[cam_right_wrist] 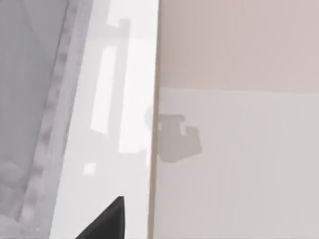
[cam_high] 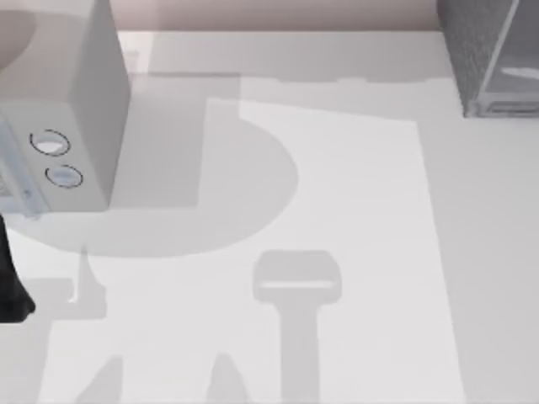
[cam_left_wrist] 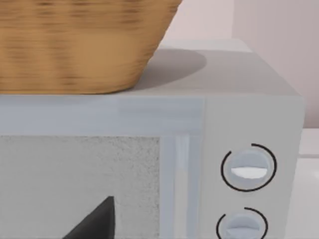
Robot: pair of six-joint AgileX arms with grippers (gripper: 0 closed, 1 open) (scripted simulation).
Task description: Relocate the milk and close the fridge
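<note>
The milk is out of view. The fridge point(cam_high: 480, 50), dark grey and speckled with a lighter smooth panel point(cam_high: 515, 59), stands at the table's far right corner. In the right wrist view a speckled edge of the fridge point(cam_right_wrist: 50, 129) runs close by, and my right gripper point(cam_right_wrist: 107, 224) shows as a dark wedge near it. My left arm point(cam_high: 10, 286) is a black shape at the table's left edge. In its wrist view my left gripper point(cam_left_wrist: 94, 226) sits just in front of the pale grey box.
A pale grey box with two round dials point(cam_high: 76, 101) stands at the far left, its dials point(cam_left_wrist: 248, 168) close to the left wrist camera. A wicker basket point(cam_left_wrist: 75, 40) rests on top of it. The white table point(cam_high: 337, 210) carries broad shadows.
</note>
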